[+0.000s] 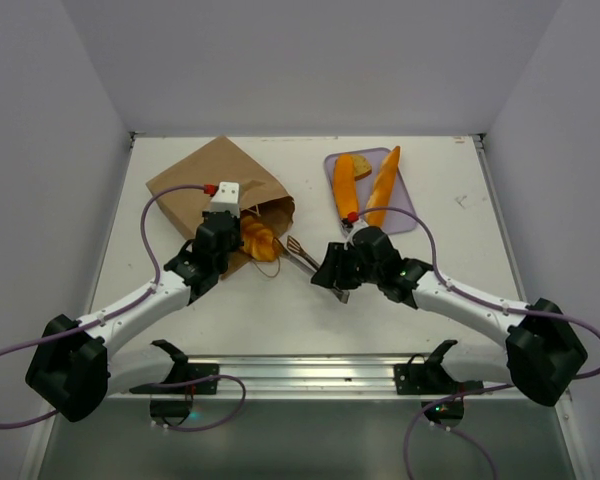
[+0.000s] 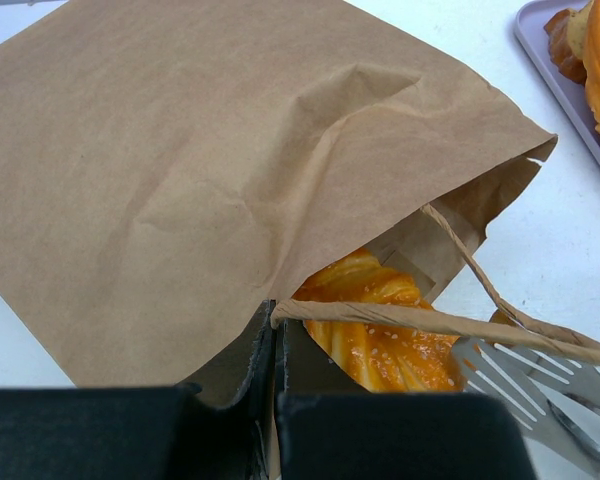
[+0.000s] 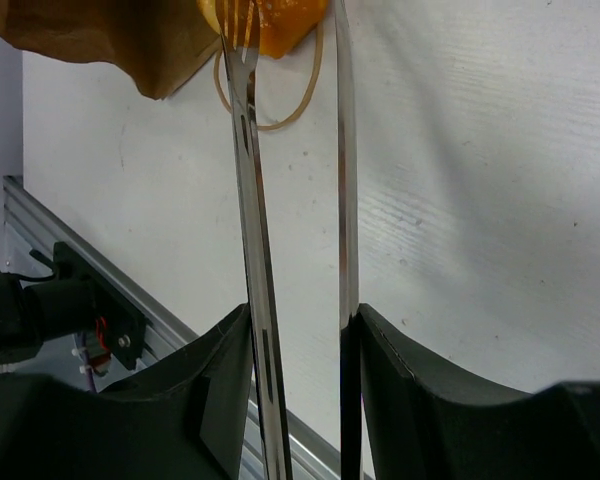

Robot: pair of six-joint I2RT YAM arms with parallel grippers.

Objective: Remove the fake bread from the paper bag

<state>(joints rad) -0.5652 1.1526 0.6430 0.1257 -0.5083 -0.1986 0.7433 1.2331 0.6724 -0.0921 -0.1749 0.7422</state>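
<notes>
The brown paper bag (image 1: pixel 205 185) lies flat at the back left, its mouth facing right. A ridged golden loaf (image 1: pixel 259 240) shows in the mouth; it also shows in the left wrist view (image 2: pixel 385 335). My left gripper (image 1: pixel 228 228) is shut on the bag's lip (image 2: pixel 273 318) beside that loaf. My right gripper (image 1: pixel 334 272) is part open around the metal tongs (image 1: pixel 300 255), whose two blades (image 3: pixel 245 150) reach to the loaf (image 3: pixel 280 22) at the bag's mouth (image 3: pixel 100 40). The tong tips (image 2: pixel 515 385) sit just right of the loaf.
A lavender tray (image 1: pixel 408 205) at the back right holds a long baguette (image 1: pixel 383 185), an orange loaf (image 1: pixel 345 185) and a small roll (image 1: pixel 362 166). The bag's string handle (image 3: pixel 272 125) loops on the table. A metal rail (image 1: pixel 310 372) runs along the near edge.
</notes>
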